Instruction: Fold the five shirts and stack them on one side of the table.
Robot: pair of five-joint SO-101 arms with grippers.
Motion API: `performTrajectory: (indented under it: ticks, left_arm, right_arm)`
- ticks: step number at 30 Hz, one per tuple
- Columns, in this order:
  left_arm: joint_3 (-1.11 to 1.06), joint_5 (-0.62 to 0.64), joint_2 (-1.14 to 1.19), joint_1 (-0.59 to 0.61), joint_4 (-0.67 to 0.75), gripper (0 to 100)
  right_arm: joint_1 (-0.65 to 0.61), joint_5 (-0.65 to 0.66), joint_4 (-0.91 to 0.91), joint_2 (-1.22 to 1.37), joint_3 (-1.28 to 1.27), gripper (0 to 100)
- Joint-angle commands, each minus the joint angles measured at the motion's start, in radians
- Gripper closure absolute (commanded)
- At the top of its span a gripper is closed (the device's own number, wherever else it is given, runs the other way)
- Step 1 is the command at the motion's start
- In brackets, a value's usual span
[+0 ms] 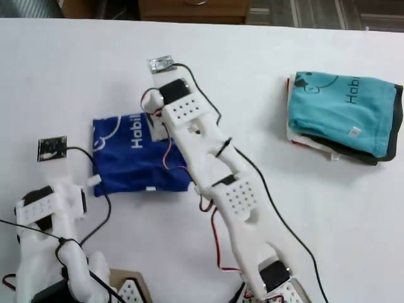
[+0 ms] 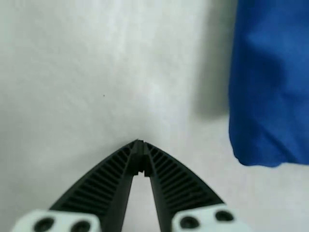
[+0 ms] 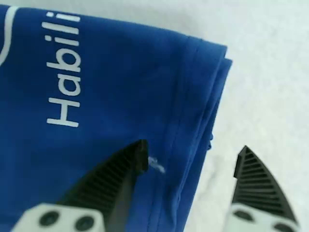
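A folded blue shirt with white lettering lies left of the table's middle. My right arm stretches over its right part. My right gripper is open and straddles the blue shirt's folded edge, with one finger above the cloth and the other above the bare table. My left gripper is shut with nothing in it, low over the white table just beside the blue shirt's left edge. The left arm sits at the near left. A stack of folded shirts, a teal one on top, rests at the right.
The white table runs bare along the far side and between the blue shirt and the stack. Black and red cables trail along the right arm. Dark furniture stands beyond the far edge.
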State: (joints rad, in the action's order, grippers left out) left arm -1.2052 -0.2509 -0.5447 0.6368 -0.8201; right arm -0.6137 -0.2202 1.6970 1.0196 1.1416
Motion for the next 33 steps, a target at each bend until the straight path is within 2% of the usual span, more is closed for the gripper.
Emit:
performTrajectory:
  ticks: [1, 14, 16, 19, 22, 25, 32, 33]
  left_arm:
    - [0.004, 0.006, -0.026, 0.006, 0.014, 97]
    - [0.004, 0.006, -0.026, 0.006, 0.014, 97]
    - [0.004, 0.006, -0.026, 0.006, 0.014, 97]
    - [0.004, 0.006, -0.026, 0.006, 0.014, 97]
    - [0.004, 0.006, -0.026, 0.006, 0.014, 97]
    - [0.004, 0.006, -0.026, 0.006, 0.014, 97]
    - [0.004, 0.006, -0.026, 0.006, 0.014, 97]
    - [0.004, 0.006, -0.026, 0.006, 0.014, 97]
  right_arm:
    - [0.002, -0.009, 0.015, 0.068, 0.104, 70.1]
    - [-0.013, -0.002, 0.016, 0.225, 0.158, 68.9]
    - [-0.015, 0.0, 0.021, 0.223, 0.15, 73.6]
    - [-0.013, 0.002, 0.053, 0.229, 0.15, 86.9]
    - [-0.012, 0.121, 0.064, 0.231, 0.149, 98.4]
    - [-0.005, 0.199, 0.067, 0.228, 0.147, 97.9]
    - [0.128, 0.219, 0.07, 0.182, 0.155, 97.9]
    - [0.151, 0.253, 0.07, 0.165, 0.155, 97.9]
